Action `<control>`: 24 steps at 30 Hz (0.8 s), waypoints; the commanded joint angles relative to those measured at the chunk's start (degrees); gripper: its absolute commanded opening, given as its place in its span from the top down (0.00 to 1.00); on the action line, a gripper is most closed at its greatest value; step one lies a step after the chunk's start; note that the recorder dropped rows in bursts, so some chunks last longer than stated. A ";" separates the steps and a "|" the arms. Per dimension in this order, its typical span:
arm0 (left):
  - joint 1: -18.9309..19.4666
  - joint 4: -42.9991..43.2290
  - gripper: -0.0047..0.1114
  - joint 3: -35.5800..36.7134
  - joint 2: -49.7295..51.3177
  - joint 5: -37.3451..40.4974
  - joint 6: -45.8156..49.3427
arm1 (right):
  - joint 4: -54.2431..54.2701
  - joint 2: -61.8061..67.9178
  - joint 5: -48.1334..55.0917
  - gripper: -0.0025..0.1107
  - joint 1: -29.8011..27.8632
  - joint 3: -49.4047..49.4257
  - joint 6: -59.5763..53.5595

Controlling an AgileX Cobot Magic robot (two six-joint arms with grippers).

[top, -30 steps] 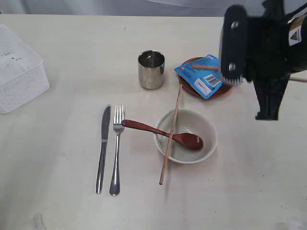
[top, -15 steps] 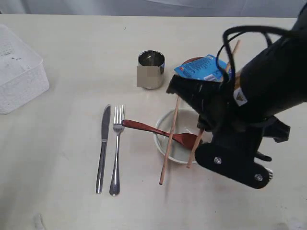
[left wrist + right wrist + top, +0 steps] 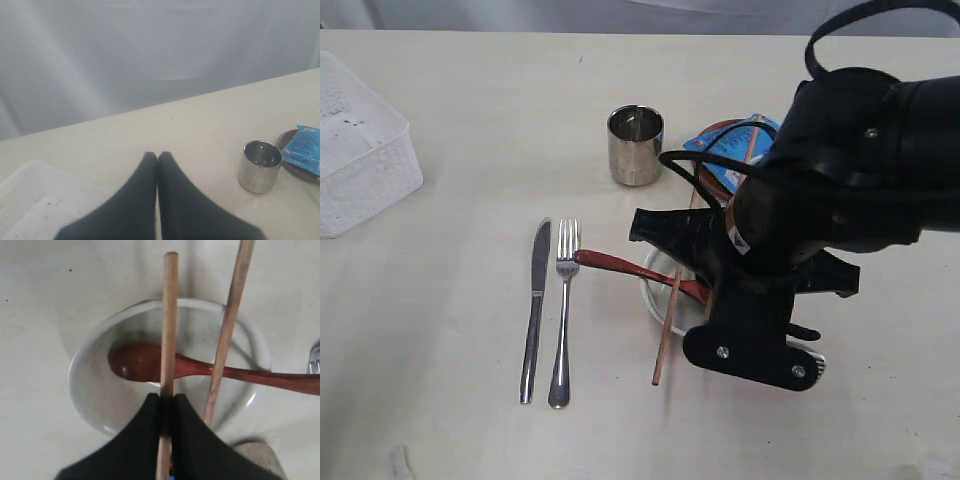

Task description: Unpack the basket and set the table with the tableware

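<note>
Over the pale glazed bowl (image 3: pixel 95 400), the right gripper (image 3: pixel 165 399) pinches one wooden chopstick (image 3: pixel 170 315) beside a second chopstick (image 3: pixel 227 325) and a glossy dark red spoon (image 3: pixel 140 362). Left of the bowl, a steel knife (image 3: pixel 534 310) and fork (image 3: pixel 562 320) lie on the matte cream table (image 3: pixel 450 430), with the white lattice basket (image 3: pixel 360 150) farther left. The left gripper (image 3: pixel 157 156) is closed and empty, before a grey curtain (image 3: pixel 150 50).

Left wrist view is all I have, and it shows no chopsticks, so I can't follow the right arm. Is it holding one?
Observer: Yes, the right gripper is shut on one chopstick, above the bowl.
Operator: And the second?
Observer: The other chopstick lies slanted across the bowl's rim, both ends sticking out past it.
Operator: Anything inside the bowl?
Observer: A red spoon, its handle sticking out toward the fork.
</note>
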 commanded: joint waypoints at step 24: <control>0.13 0.17 0.96 0.27 -0.22 0.22 0.24 | -1.18 -0.12 -5.93 0.98 0.12 3.58 8.28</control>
